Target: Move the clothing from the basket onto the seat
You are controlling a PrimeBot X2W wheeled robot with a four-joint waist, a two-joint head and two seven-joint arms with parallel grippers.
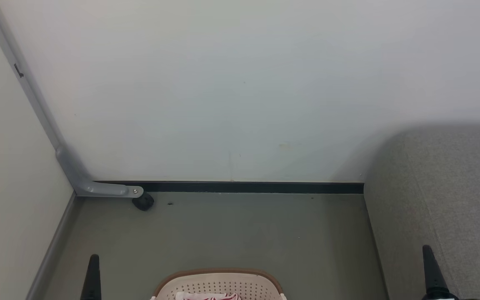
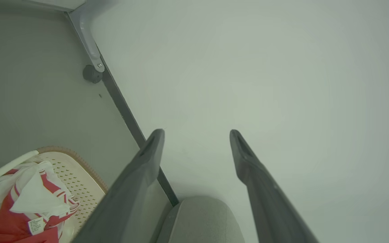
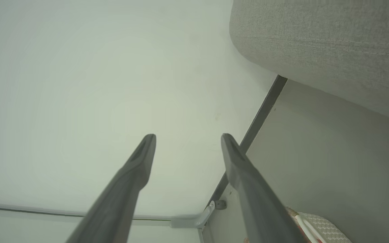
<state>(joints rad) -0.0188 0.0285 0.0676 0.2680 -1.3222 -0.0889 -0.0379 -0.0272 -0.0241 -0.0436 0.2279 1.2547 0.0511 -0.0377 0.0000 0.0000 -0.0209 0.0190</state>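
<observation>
Left end effector (image 2: 197, 132) and right end effector (image 3: 188, 136) spread empty, clothing (image 2: 29, 199) in basket (image 2: 79, 182).

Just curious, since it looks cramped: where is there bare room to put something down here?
The floor is bare between the basket and the black baseboard, from the left wall to the sofa, save a caster back left. The sofa's visible fabric is bare too. Crowded: the basket, holding clothing.
</observation>
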